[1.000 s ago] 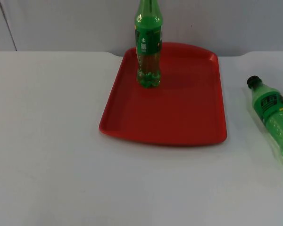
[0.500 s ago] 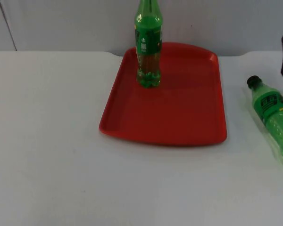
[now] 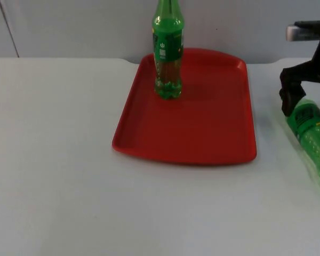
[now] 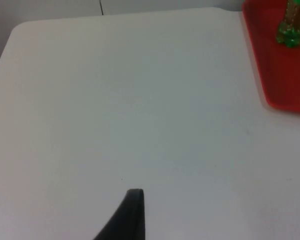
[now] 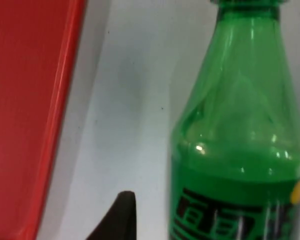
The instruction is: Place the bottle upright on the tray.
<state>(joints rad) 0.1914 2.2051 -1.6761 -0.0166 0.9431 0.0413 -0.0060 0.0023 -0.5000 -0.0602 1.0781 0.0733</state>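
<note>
— Where lies the green soda bottle point(image 3: 311, 137)?
— On its side on the tabletop point(image 3: 53, 160), right of the red tray point(image 3: 202, 133); another bottle point(image 3: 167, 53) upright on the tray.
— Right end effector point(image 3: 296, 96)?
— Over the lying bottle's neck; open or closed, cannot tell. Left end effector point(image 4: 132, 210) over bare tabletop, waiting, also cannot tell.

Two green bottles: one upright point(image 3: 167, 50) on the single red tray point(image 3: 202, 128), one lying point(image 3: 312, 136) beside it.
</note>
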